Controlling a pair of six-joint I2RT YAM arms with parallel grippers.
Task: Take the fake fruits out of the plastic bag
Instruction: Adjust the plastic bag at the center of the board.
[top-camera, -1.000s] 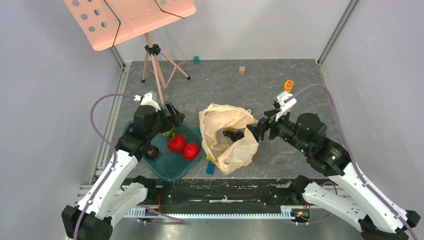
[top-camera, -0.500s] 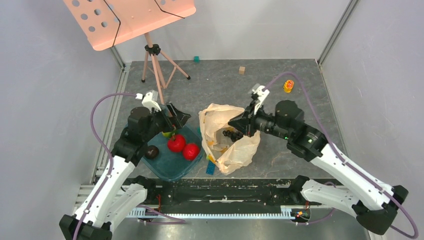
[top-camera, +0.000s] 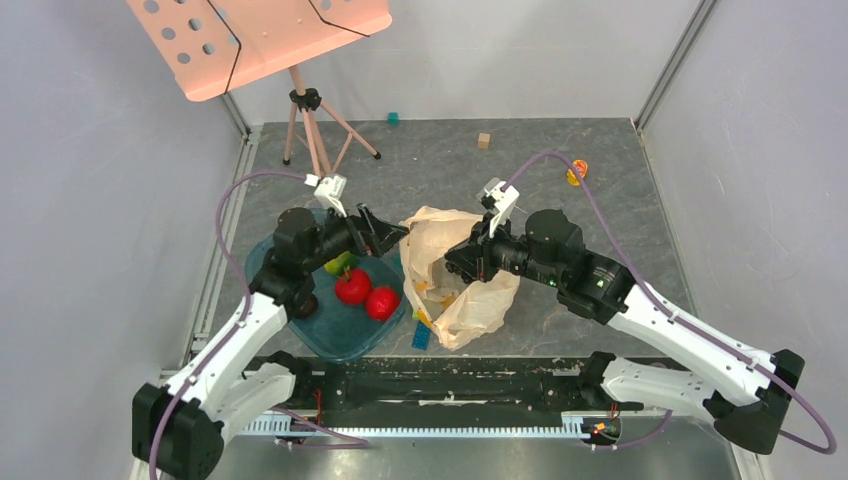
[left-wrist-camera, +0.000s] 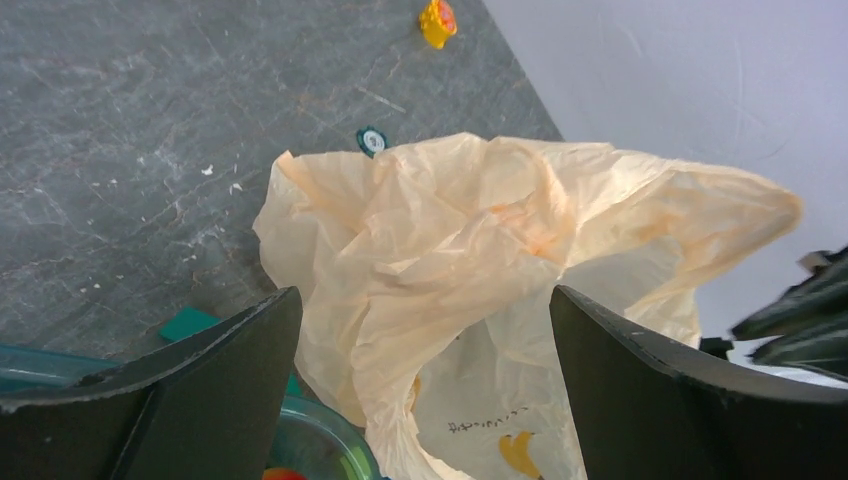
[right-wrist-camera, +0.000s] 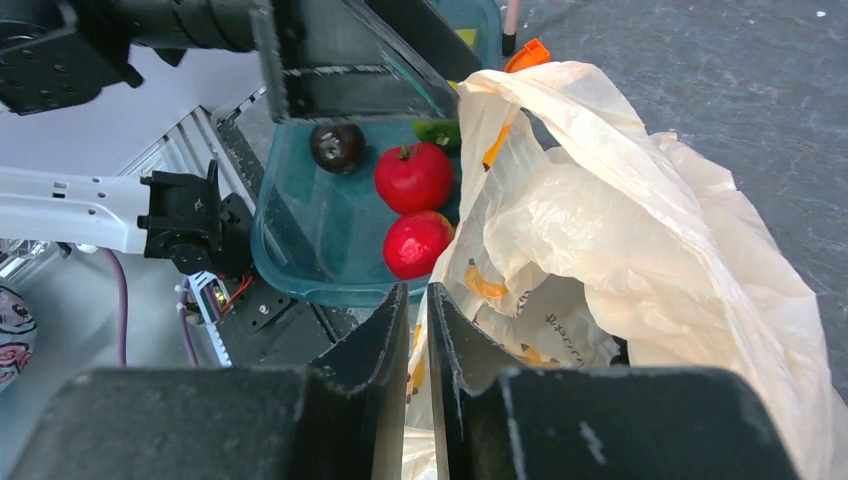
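With two apples (right-wrist-camera: 414, 177) in the tray (top-camera: 340, 342), the right gripper (right-wrist-camera: 418, 290), jaws nearly together, hangs over the mouth of the bag (top-camera: 472, 300) and must open to take any grapes hidden inside; the left gripper (left-wrist-camera: 422, 300) gapes, facing the bag.

plastic bag (top-camera: 482, 300) interior | hidden behind right tool (top-camera: 451, 264) | contents seemingly unreadable

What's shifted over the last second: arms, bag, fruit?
The right gripper swung left, from the right side of the plastic bag to over its mouth. Its jaws are now nearly closed with nothing seen between them. The left gripper, jaws open, moved right from over the teal tray toward the bag. The bag, the tray and the two red apples stayed put.
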